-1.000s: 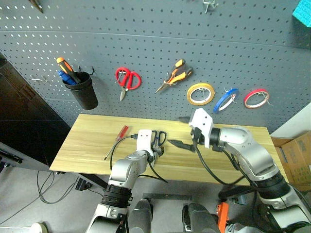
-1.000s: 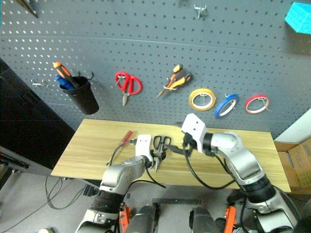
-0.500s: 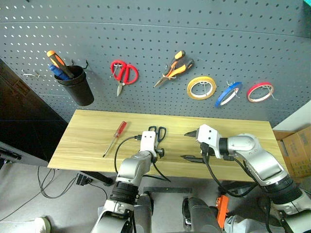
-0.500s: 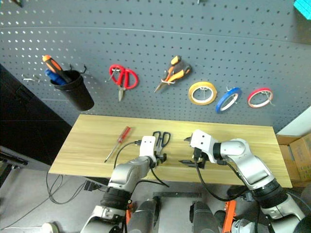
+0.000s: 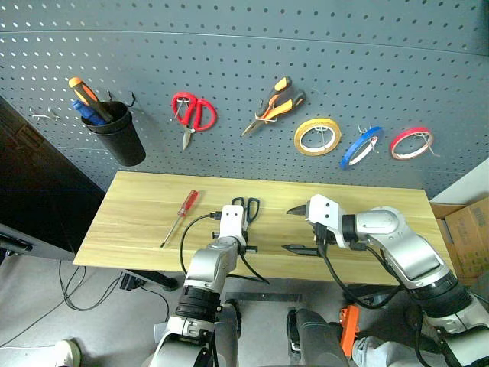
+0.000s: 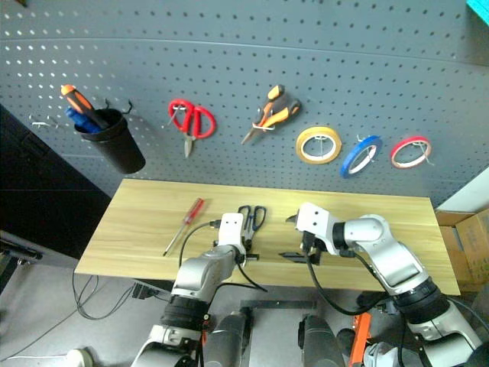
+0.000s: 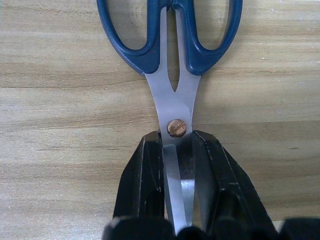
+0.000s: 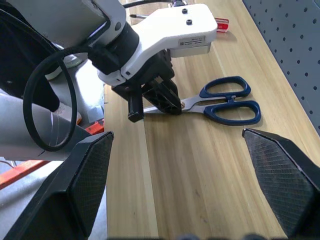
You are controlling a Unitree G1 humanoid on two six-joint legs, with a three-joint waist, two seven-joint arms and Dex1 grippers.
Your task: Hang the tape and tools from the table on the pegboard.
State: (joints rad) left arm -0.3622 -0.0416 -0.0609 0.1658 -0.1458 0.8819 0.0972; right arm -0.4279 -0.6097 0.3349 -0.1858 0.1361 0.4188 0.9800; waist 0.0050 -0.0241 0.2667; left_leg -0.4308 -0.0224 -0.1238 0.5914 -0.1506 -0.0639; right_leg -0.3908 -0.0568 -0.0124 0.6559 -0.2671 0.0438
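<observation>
On table point(image 5: 137, 214) — left gripper point(image 7: 176, 165) jaws now clamping scissors point(image 7: 170, 45) | right gripper point(image 5: 299, 228) jaws wide

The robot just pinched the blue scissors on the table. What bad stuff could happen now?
The left pincer grips the scissors by their thin, smooth blades, so they might slip or swing when lifted. The handles point away, and must still be turned to catch a pegboard hook. The open right pincer hovers close and could bump them.
</observation>
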